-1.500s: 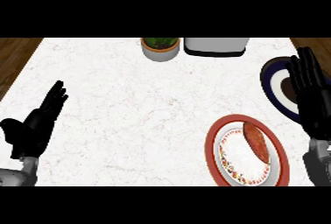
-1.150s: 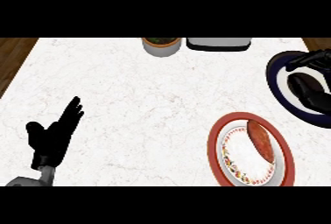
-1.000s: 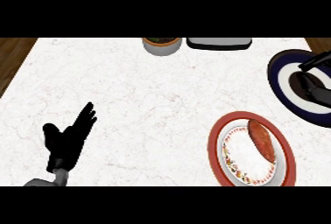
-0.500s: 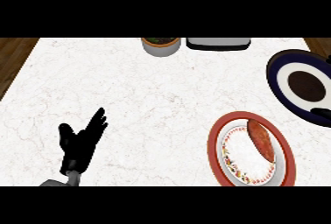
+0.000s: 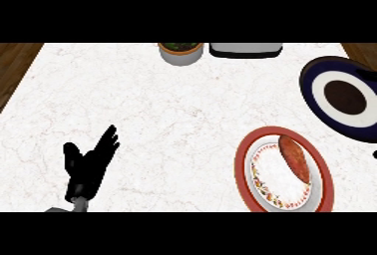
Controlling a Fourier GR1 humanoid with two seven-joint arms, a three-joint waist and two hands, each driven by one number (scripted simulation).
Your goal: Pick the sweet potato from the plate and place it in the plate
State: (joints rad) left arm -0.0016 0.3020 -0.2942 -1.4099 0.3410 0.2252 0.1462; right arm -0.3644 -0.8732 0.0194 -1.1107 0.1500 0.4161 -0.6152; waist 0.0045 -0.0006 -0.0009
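A reddish-brown sweet potato [image 5: 294, 158] lies on the red-rimmed plate [image 5: 244, 172] at the lower right of the counter. A second plate [image 5: 316, 94], dark blue with a white ring and a dark centre, sits at the right edge. My left hand [image 5: 87, 166] is open at the lower left, fingers straight and pointing up, far from both plates. My right hand barely shows at the right edge of the head view.
A grey pot with a green plant [image 5: 180, 51] and a grey and black appliance [image 5: 245, 49] stand at the counter's far edge. The white marble counter [image 5: 162, 109] has a wooden floor strip beyond its left edge.
My right hand, which hovered over the dark blue plate, has mostly left the view. My left hand has shifted rightward and lower across the counter.
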